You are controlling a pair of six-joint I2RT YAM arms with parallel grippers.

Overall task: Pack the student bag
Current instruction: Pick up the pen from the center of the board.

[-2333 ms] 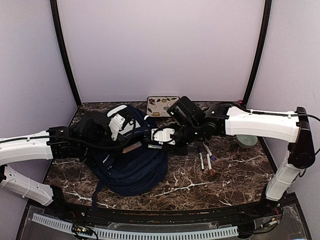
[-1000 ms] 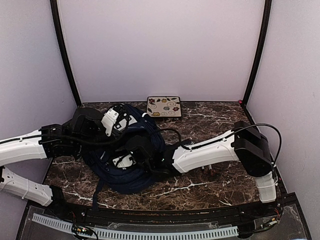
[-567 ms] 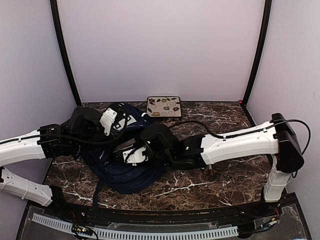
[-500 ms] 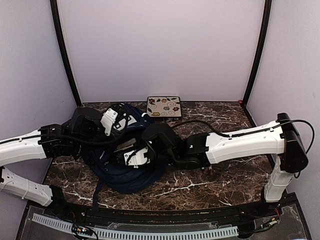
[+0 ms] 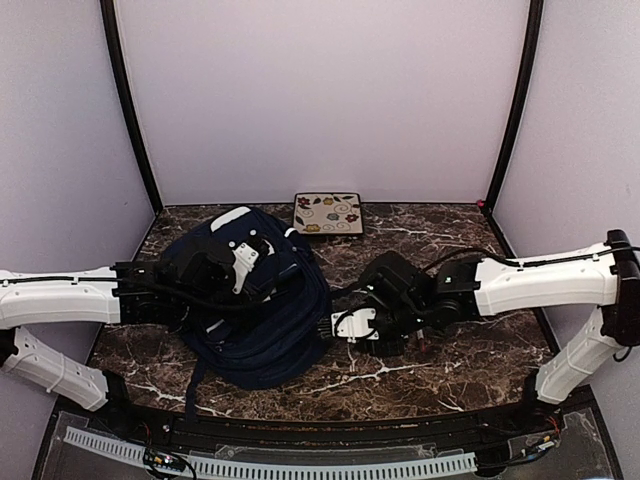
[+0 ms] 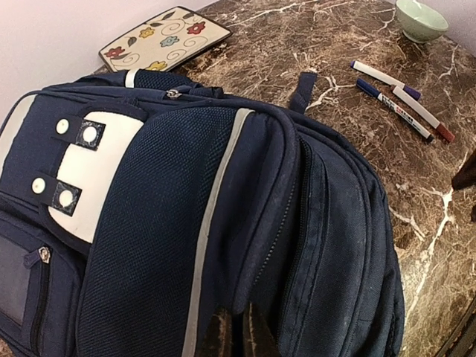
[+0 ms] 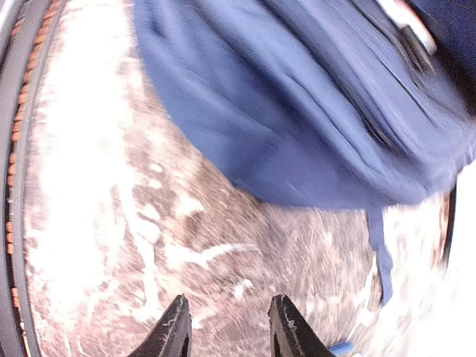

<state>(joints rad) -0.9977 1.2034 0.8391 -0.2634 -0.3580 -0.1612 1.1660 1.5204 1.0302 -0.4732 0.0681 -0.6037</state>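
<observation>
Bag lies front-up, left-centre on the table.
Left gripper tips pressed together against bag fabric, can't tell if pinching any; right gripper spread, empty, low over table just right of bag; pens, bowl further right.

Right gripper has pulled out of the student bag.

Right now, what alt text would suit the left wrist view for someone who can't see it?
A navy student bag fills the frame, with the left tool, tips close together, at the bottom edge. Behind on the marble table lie a floral tray, three markers and a green bowl.
</observation>
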